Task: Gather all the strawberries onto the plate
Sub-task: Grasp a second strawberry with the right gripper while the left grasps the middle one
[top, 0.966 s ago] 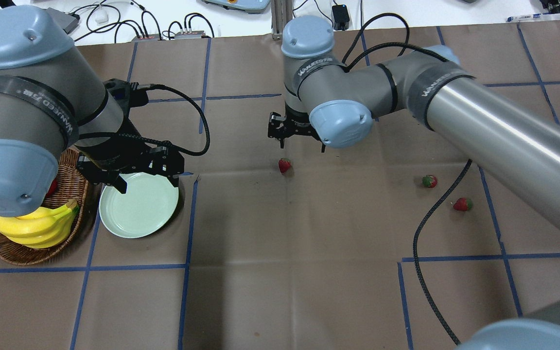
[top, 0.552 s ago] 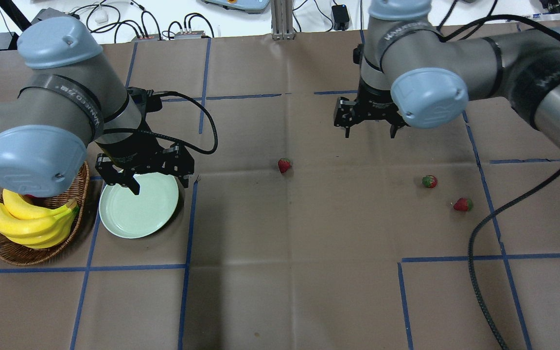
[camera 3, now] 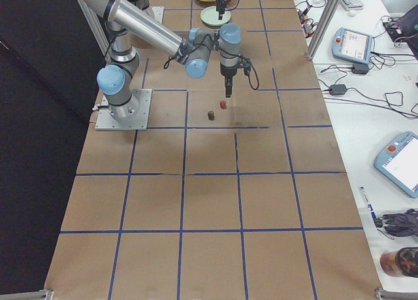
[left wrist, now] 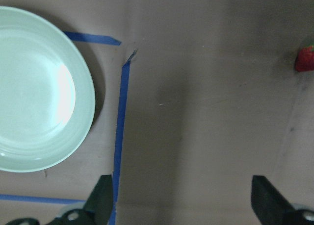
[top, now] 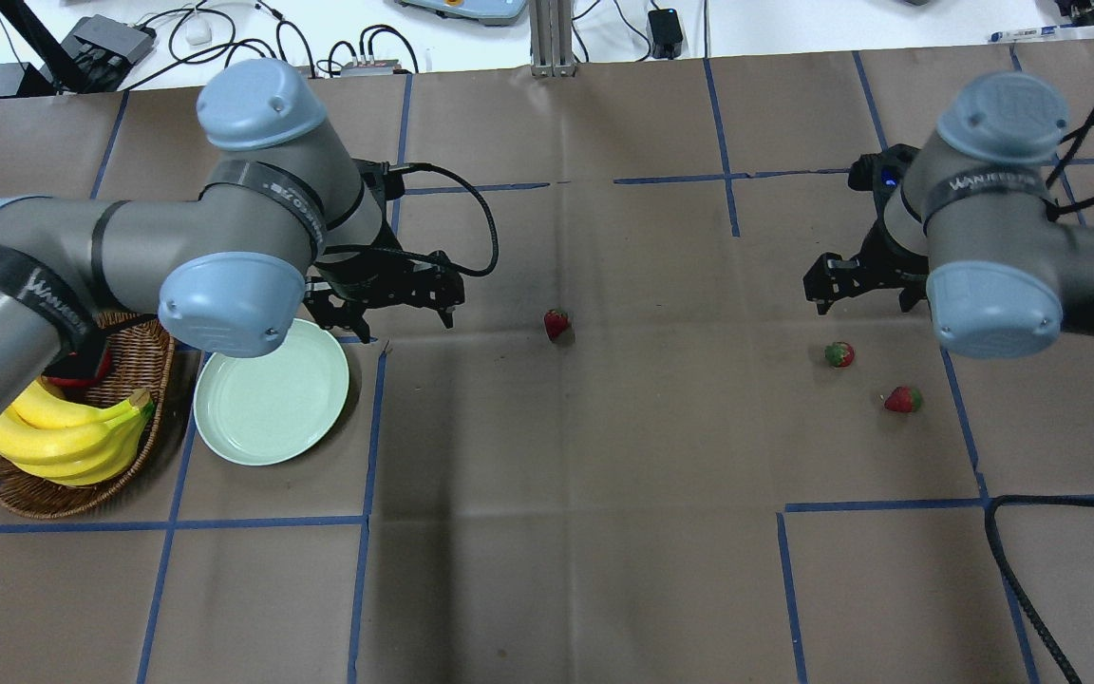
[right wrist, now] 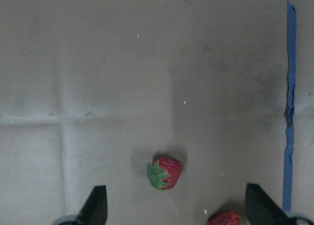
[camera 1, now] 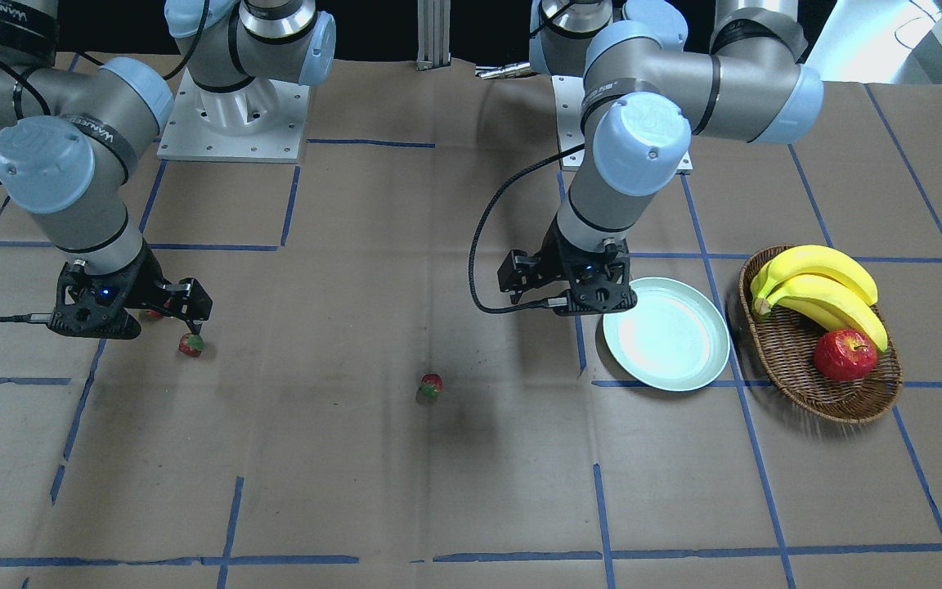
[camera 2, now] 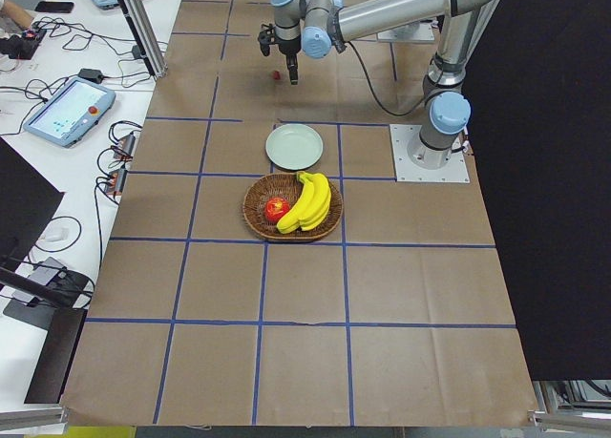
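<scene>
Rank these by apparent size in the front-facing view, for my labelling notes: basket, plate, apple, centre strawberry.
Largest to smallest:
1. basket
2. plate
3. apple
4. centre strawberry
No two look close enough to be doubtful.

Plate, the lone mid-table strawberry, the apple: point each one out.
plate [top: 272,399], overhead exterior view, bare centre of the dish
lone strawberry [top: 556,324], overhead exterior view, red body
apple [camera 1: 845,355], exterior front-facing view, middle of its red skin, in the basket
</scene>
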### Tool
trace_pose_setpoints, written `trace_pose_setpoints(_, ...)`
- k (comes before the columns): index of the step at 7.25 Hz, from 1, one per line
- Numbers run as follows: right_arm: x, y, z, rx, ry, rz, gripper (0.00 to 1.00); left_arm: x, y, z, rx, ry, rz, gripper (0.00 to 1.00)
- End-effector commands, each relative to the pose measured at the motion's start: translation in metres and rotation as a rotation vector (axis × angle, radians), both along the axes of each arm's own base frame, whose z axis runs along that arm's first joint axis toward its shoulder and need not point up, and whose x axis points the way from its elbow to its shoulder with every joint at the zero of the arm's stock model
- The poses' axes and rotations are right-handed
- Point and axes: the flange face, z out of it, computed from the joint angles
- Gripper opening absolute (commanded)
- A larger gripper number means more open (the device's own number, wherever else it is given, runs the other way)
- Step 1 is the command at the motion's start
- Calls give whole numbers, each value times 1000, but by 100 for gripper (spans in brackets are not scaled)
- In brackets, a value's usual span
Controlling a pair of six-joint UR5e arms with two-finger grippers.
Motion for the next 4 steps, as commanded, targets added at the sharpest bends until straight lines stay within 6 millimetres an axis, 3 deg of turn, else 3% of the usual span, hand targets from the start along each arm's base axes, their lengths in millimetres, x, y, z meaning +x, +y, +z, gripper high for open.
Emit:
trace_pose_setpoints(1,-10,15,-70,26,-14,-3,99,-62,-38,-41,-69,13,-52,100)
trace_pose_setpoints(2,-7,13,-81,25,-17,2,99,-91,-59,-56,-102,18,-70,100)
trace_pose_setpoints(3,-1,13,-82,25,-17,14,99,-108,-67,-75,-88,8,-93,100)
trace_pose_setpoints(4,3,13,-80,21,-16,22,99,-110,-72,-93,-69,3,-97,100)
